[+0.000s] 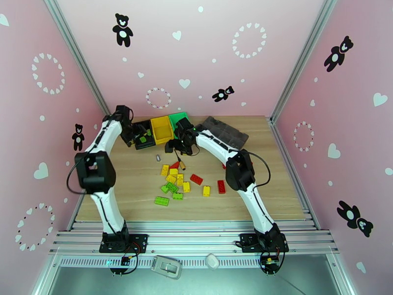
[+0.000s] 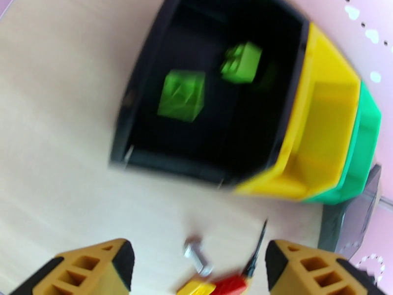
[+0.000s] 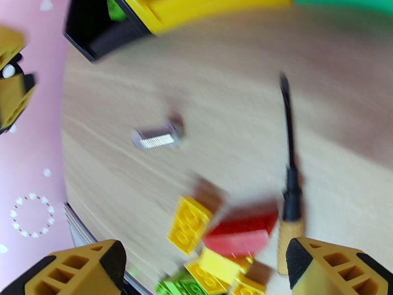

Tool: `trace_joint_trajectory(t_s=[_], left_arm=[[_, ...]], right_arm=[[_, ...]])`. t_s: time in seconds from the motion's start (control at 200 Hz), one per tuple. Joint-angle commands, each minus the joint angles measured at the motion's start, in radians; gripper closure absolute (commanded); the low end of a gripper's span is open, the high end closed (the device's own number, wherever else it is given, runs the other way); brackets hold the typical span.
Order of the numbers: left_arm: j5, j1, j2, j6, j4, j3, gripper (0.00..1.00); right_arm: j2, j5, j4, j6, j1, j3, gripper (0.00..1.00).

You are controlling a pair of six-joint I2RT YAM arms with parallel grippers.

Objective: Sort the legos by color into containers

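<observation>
— Pink walls with black bears and white hearts on three sides. What is under you?
— A pale wooden table [image 1: 275, 192]. My two arms are bolted at its near edge, and both reach toward its far side.
— What is the biggest thing out there?
— A flat dark grey tray [image 1: 227, 132], far right. Just left of it stand the containers [image 1: 161, 129], three bins joined in a row: black on the left, yellow in the middle, green on the right.
— And your hands?
— My left gripper [image 2: 196, 264] hangs just left of the black bin, fingers spread wide with nothing between them. My right gripper [image 3: 206, 269] hangs over the table just near of the yellow and green bins, spread just as wide and also empty.
— Where are the pieces?
— Most of the legos [image 1: 174, 185] lie loose mid-table between my arms, with red, yellow and lime green mixed and several touching. Two lime green bricks [image 2: 184, 94] lie inside the black bin.
— Anything smaller?
— A screwdriver [image 3: 293, 195] lies between the bins and the pile, its dark tip toward the bins and its yellowish handle beside a red brick [image 3: 240, 232]. A silver cylinder [image 1: 158, 157] lies alone to its left, near of the black bin.
</observation>
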Motion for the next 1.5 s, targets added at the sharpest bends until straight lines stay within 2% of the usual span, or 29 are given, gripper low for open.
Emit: trace_joint_trajectory(t_s=[0.0,0.27,0.445,0.626,0.766,0.906,1.051,1.211,1.236,1.256,1.497], left_arm=[[-0.027,-0.036,-0.122,0.017,0.035,-0.126,0.26],[-0.041,-0.152,-0.354,-0.009,0.065,-0.476,0.29],[-0.050,-0.255,-0.468,-0.026,0.057,-0.638,0.29],[-0.036,-0.395,-0.561,-0.034,0.120,-0.804,0.27],[-0.041,-0.455,-0.620,-0.059,0.120,-0.902,0.30],[-0.041,-0.534,-0.709,-0.112,0.115,-0.999,0.23],[-0.076,-0.623,-0.713,-0.155,0.120,-1.034,0.20],[-0.131,-0.679,-0.679,-0.162,0.132,-1.040,0.16],[-0.137,-0.684,-0.673,-0.162,0.136,-1.044,0.04],[-0.139,-0.687,-0.668,-0.163,0.140,-1.047,0.02],[-0.168,-0.758,-0.609,-0.161,0.197,-1.075,0.02]], right_arm=[[-0.125,0.032,-0.010,-0.034,0.023,-0.073,0.09],[-0.268,0.091,0.025,-0.040,0.064,-0.308,0.10],[-0.376,0.127,0.071,-0.028,0.086,-0.492,0.10],[-0.490,0.154,0.114,-0.004,0.090,-0.667,0.08],[-0.565,0.164,0.128,0.007,0.094,-0.764,0.08],[-0.618,0.182,0.131,0.015,0.105,-0.823,0.05],[-0.647,0.193,0.158,0.044,0.116,-0.862,0.01],[-0.649,0.194,0.174,0.062,0.132,-0.872,0.01],[-0.648,0.193,0.174,0.062,0.135,-0.870,0.01],[-0.648,0.194,0.173,0.062,0.137,-0.870,0.01],[-0.658,0.208,0.172,0.070,0.140,-0.869,0.01]])
